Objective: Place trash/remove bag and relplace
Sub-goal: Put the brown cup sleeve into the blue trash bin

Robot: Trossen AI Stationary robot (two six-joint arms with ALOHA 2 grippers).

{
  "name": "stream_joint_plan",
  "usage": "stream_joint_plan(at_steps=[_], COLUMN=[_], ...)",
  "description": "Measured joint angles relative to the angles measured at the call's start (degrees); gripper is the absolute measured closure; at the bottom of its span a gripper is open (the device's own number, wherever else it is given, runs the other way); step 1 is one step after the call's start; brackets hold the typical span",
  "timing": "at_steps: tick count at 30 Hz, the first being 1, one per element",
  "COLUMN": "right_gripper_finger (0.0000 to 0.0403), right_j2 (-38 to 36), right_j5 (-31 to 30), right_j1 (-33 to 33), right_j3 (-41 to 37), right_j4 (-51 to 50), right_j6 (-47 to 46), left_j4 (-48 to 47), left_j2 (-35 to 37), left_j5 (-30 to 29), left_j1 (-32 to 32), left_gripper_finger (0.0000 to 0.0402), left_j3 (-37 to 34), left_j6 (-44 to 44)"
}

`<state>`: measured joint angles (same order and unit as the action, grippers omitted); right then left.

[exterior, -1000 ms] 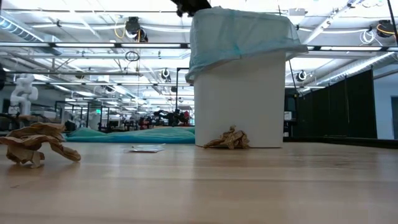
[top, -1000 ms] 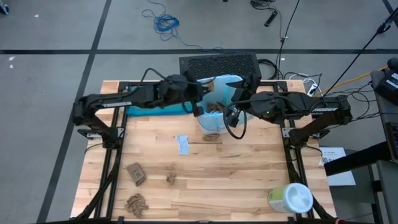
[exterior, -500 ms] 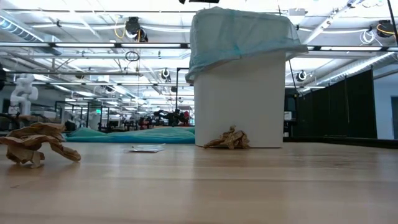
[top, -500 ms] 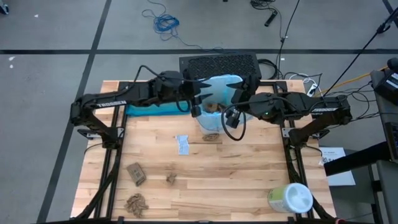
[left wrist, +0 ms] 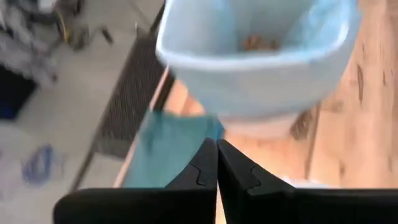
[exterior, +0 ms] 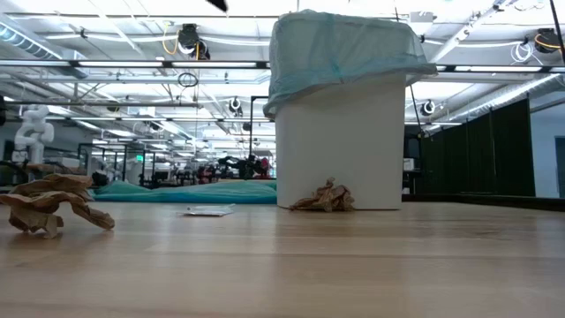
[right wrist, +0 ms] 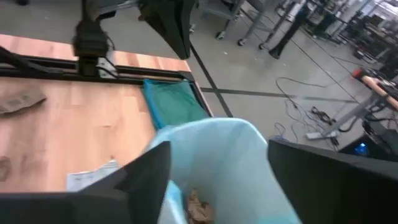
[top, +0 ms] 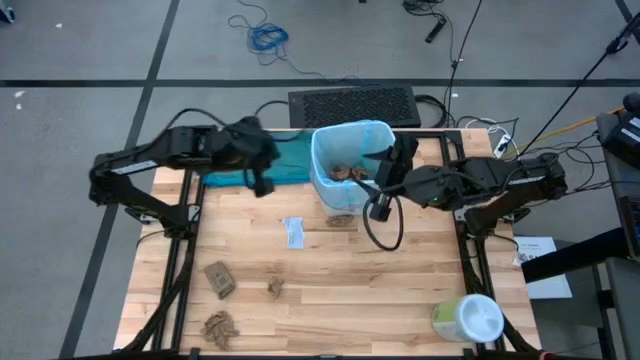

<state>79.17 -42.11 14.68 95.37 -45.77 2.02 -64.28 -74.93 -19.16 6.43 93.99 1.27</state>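
The white bin (exterior: 340,146) stands at the table's far middle, lined with the light-blue bag (top: 348,150), whose rim folds over the bin's top (exterior: 340,49). Brown wads of trash (top: 345,173) lie inside it. More wads (top: 218,280) (top: 340,221) and a white scrap (top: 293,233) lie on the table. My right gripper (top: 385,168) (right wrist: 217,180) is open over the bin's right rim, both fingertips over the bin's mouth. My left gripper (top: 262,180) (left wrist: 217,163) is shut and holds nothing, left of the bin above the teal bag (top: 240,172). My right gripper's open fingers (right wrist: 149,174) reach over the bag's folded rim at the bin's right side, coming slanting down from the table's right. I cannot tell whether they touch the plastic.
A teal-green bag (left wrist: 171,149) lies flat along the far left edge. A white-and-green wipes tub (top: 467,318) stands at the near right corner. Wads (top: 220,325) (top: 275,288) lie near the front left. The middle and right of the tabletop hold little.
My left gripper has drawn back from the bin's left rim toward the table's left edge, rising a little and tipping, and has shut on nothing. The bin and bag have stayed in place.
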Motion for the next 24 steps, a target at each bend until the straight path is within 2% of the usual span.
stream_joint_plan(at_steps=[7, 11, 13, 15, 17, 20, 24], right_gripper_finger=[0.0305, 0.0367, 0.0391, 0.0398, 0.0396, 0.0400, 0.0401], right_j2=[0.01, 0.05, 0.61, 1.52, 2.61, 4.40, 6.55], right_j5=[1.26, 6.01, 6.43, 6.37, 6.32, 6.25, 6.27], right_j1=[3.91, 7.20, 8.94, 10.75, 12.27, 13.87, 15.03], right_j3=[0.00, 0.00, 0.00, -0.04, -0.93, -2.81, -5.05], right_j4=[-1.79, -3.64, -4.15, -5.59, -5.51, -5.63, -5.65], right_j6=[-0.96, -4.13, -6.12, -8.27, -10.40, -13.53, -17.88], left_j4=[-1.59, 1.20, 5.05, 8.38, 13.06, 17.81, 16.39], left_j2=[6.14, 9.77, 11.50, 12.93, 14.28, 15.53, 15.44], left_j5=[1.00, 1.00, 1.00, 1.72, 4.84, 12.01, 21.29], left_j1=[-4.12, -6.20, -7.21, -8.10, -9.08, -11.33, -16.59], left_gripper_finger=[0.0400, 0.0400, 0.0401, 0.0401, 0.0401, 0.0401, 0.0401], left_j3=[-9.96, -18.85, -24.06, -29.09, -33.69, -38.98, -42.10], left_j6=[-9.56, -14.19, -16.17, -18.15, -19.54, -22.47, -26.71])
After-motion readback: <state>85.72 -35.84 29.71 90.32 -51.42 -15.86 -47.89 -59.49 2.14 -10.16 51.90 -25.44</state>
